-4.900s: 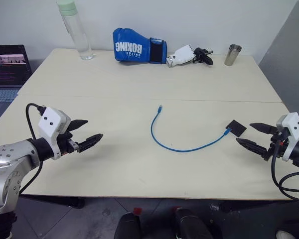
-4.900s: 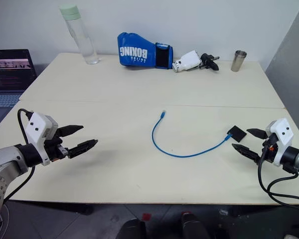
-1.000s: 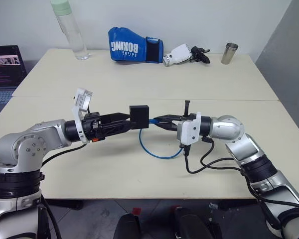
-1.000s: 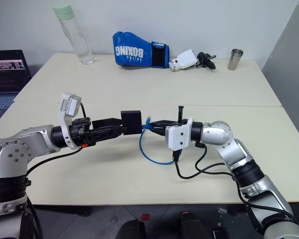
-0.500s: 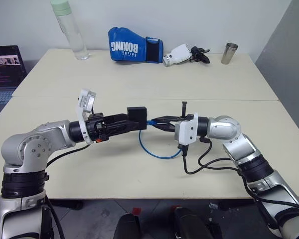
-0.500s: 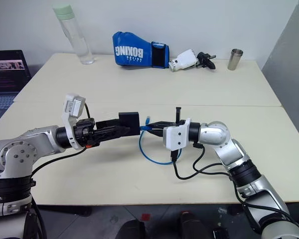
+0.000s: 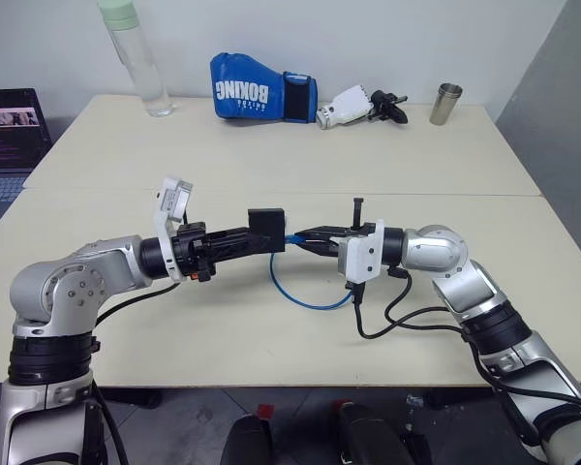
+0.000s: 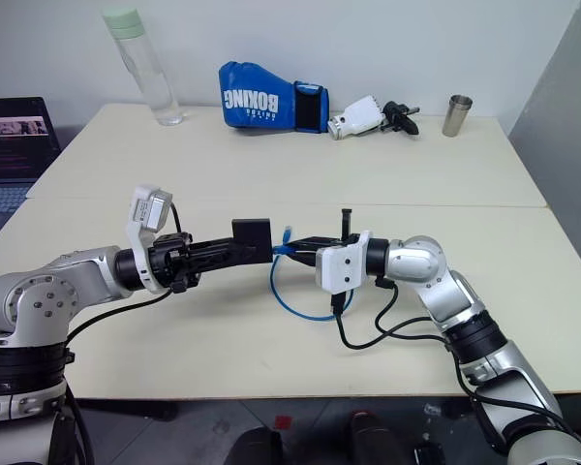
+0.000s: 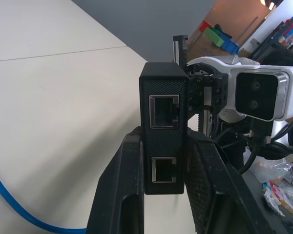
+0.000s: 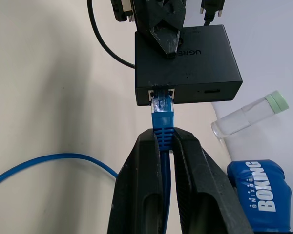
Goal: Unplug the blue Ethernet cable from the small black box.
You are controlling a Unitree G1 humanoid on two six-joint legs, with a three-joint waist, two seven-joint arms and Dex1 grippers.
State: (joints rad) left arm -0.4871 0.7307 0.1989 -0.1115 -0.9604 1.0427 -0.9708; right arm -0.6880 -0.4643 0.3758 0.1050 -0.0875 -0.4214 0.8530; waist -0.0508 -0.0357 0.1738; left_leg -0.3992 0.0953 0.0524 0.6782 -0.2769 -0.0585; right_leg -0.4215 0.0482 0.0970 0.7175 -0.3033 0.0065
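Since a second ago, the left pincer (image 7: 255,236) has clamped shut on the small black box (image 7: 268,229), held above the table (image 7: 271,155) near its middle. Opposite, the right pincer (image 10: 167,139) grips the blue cable (image 7: 305,295) just behind its plug, which is seated in the box. Pulling off-axis could jam the plug, or the box could slip free.
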